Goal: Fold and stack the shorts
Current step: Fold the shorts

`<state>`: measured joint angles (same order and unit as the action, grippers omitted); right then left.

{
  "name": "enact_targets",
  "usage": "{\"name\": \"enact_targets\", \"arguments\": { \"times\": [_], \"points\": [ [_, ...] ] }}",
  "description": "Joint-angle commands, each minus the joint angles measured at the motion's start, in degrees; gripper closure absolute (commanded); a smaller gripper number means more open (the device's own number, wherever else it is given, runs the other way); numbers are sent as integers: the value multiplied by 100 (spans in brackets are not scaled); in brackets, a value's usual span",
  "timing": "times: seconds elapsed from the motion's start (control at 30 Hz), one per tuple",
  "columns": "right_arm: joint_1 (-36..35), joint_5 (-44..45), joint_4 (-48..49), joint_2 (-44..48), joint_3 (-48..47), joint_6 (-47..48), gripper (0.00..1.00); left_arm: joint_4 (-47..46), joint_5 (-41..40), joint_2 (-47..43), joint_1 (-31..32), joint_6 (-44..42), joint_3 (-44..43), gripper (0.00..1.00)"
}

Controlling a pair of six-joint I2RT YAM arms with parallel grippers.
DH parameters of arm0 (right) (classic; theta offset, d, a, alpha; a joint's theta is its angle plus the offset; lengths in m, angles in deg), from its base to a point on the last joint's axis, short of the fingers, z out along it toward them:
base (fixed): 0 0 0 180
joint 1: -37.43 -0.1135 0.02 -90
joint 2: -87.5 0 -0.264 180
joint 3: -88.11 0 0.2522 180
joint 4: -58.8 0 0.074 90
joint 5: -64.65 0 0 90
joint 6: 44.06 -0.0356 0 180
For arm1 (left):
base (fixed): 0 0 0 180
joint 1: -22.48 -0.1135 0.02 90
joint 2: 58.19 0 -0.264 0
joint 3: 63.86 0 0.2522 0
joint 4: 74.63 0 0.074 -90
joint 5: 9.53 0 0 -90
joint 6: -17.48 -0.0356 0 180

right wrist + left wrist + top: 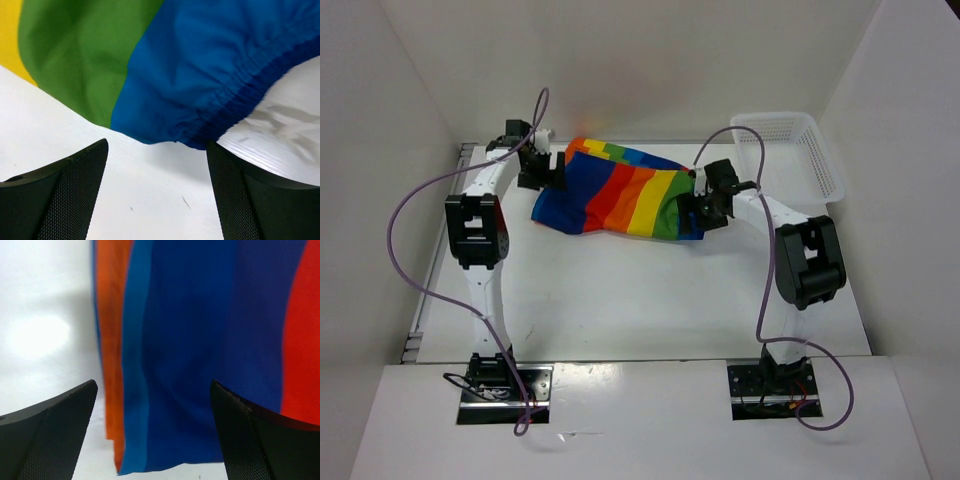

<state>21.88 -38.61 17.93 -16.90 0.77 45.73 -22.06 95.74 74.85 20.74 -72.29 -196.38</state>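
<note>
The rainbow-striped shorts (620, 192) lie spread on the white table at the back middle. My left gripper (558, 168) is open at their left blue edge; in the left wrist view the blue and orange fabric (190, 350) lies between and beyond the open fingers (55, 435). My right gripper (703, 208) is open at their right end; in the right wrist view the green and blue fabric with the gathered waistband (200, 95) lies just beyond the open fingers (250, 200), with bare table between them. The drawstring is hidden.
A white mesh basket (790, 152) stands at the back right, just behind the right arm. White walls close in the table on the left, back and right. Purple cables loop from both arms.
</note>
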Motion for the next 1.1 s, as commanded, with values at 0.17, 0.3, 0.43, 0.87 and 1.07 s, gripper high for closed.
{"name": "enact_targets", "arguments": {
  "times": [0.17, 0.3, 0.43, 0.87, 1.07],
  "points": [
    [26, -231, 391, -634, -148, -928, 16, -383, 143, -339, 77, -23, 1089, 18],
    [26, -37, 497, -845, -148, -1112, 26, -375, 248, -339, 77, -23, 1346, 64],
    [26, -37, 557, -907, -148, -1043, 64, -312, 441, -531, 77, -23, 1689, 89],
    [26, -896, -1098, 1061, 678, 2205, 100, 72, 433, -3343, 77, -23, 4395, 98],
    [-903, -1101, -2535, 1966, 1134, 3184, 4, 1259, 591, -4478, 77, -23, 5292, 34]
  ]
}}
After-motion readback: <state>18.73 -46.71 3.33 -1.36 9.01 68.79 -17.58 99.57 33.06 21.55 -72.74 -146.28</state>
